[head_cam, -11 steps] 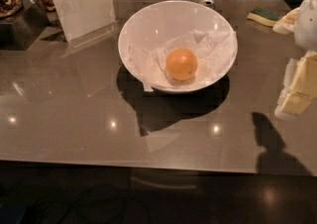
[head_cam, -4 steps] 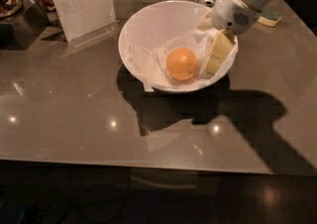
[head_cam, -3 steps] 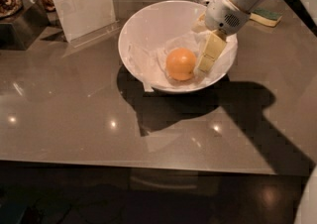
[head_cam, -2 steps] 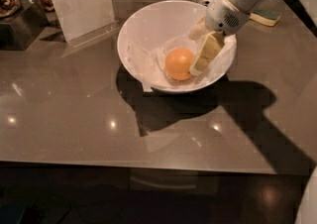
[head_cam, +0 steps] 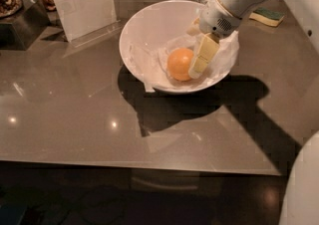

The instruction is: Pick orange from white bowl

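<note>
Camera view: the gripper [head_cam: 199, 62], off by the table's right edge seconds ago, has dropped into the white bowl [head_cam: 142, 25] near the far edge and now rests against the right side of the orange [head_cam: 178, 63] lying there. It has not clamped yet; it is still open. Printing on the sign holder [head_cam: 82, 0] toward the far-left corner is unreadable.

Glossy orange [head_cam: 178, 63] sits in paper-lined white bowl [head_cam: 142, 27] (tool [head_cam: 196, 67] just beside it).
</note>
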`<state>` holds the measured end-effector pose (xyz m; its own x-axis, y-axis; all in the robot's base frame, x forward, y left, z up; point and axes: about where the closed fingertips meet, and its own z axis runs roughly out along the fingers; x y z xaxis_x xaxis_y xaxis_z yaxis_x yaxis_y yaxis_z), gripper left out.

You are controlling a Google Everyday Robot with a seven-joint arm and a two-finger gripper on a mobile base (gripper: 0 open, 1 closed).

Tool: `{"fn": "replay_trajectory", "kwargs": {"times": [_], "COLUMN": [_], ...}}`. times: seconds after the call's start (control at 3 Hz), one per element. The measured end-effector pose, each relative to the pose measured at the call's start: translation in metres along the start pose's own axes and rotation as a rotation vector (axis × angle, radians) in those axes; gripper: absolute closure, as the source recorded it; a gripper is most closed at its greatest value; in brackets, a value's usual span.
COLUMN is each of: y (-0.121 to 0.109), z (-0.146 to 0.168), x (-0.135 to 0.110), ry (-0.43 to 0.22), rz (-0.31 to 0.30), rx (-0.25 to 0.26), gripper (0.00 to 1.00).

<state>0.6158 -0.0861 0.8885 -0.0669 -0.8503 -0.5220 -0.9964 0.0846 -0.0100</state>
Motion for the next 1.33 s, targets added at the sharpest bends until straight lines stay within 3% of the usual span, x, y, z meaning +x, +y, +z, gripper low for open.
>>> {"fn": "replay_trajectory", "kwargs": {"times": [0.67, 1.33], "y": [-0.014, 0.000], "z": [0.028, 0.037], "x": [-0.001, 0.010], "ry": [-0.019, -0.037], "rz": [0.009, 0.054], "rx": [-0.059, -0.084], "gripper": [0.03, 0.27]}}
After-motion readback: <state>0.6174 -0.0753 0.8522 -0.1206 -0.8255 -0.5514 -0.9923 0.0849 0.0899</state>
